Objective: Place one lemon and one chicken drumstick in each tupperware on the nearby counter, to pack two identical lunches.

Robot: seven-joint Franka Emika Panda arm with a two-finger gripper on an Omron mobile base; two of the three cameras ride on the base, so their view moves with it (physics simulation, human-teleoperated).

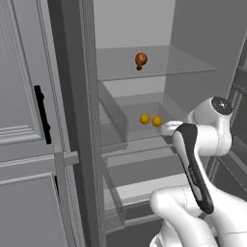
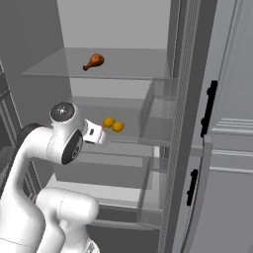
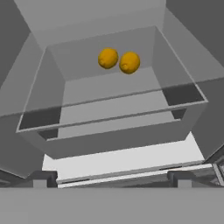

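White and glossy, the arm [image 1: 193,164] bends in the foreground with a dark strip along its forearm, its hand reaching into the open fridge. At the bottom of the hand view the pincer [image 3: 111,178] stands spread wide, nothing between its two small dark tips, short of the clear drawer [image 3: 183,94]. That drawer is a see-through, straight-walled bin with a thin rim. Inside it, toward the far wall, lie two lemons [image 3: 108,58] [image 3: 129,62], smooth yellow ovals just beside each other, nearly touching; the right one's long axis tilts a little down to the left. On the glass shelf [image 2: 54,66] above rests a brown drumstick [image 2: 94,62], its round meaty end to the upper right in the right base view and its thin bone end pointing down-left.
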